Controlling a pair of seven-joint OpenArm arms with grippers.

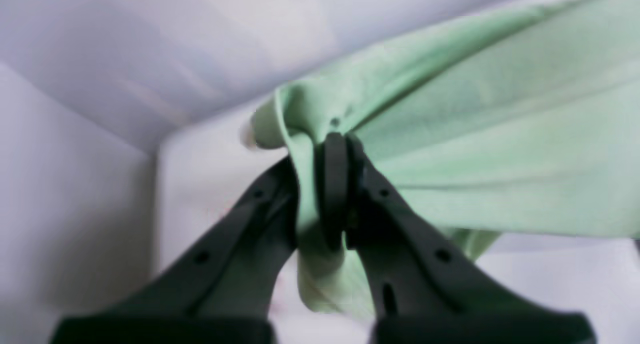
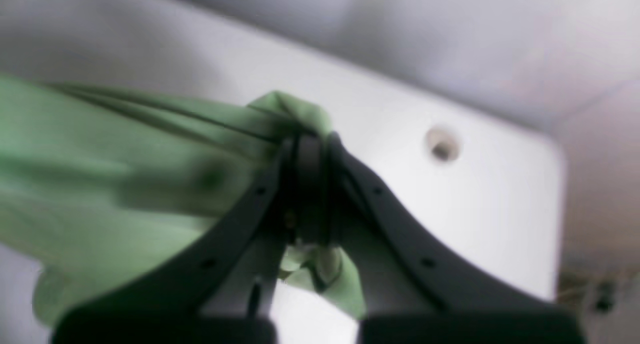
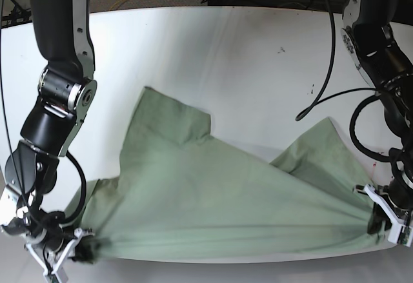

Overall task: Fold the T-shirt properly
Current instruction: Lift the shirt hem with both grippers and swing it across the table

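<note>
So the white bench [image 3: 245,57] has the pale green T-shirt [image 3: 213,205] spread over its near half, pulled taut along the front edge between both arms. The left gripper [image 1: 336,149] has its fingers clenched on a bunched corner of the fabric, and the right gripper [image 2: 310,149] is pinching the opposite corner the same way.

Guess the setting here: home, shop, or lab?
Most likely a robot lab bench: a bare white table, two arms each with its end effector shut on the T-shirt, and loose cables trailing past the table's far edge.
</note>
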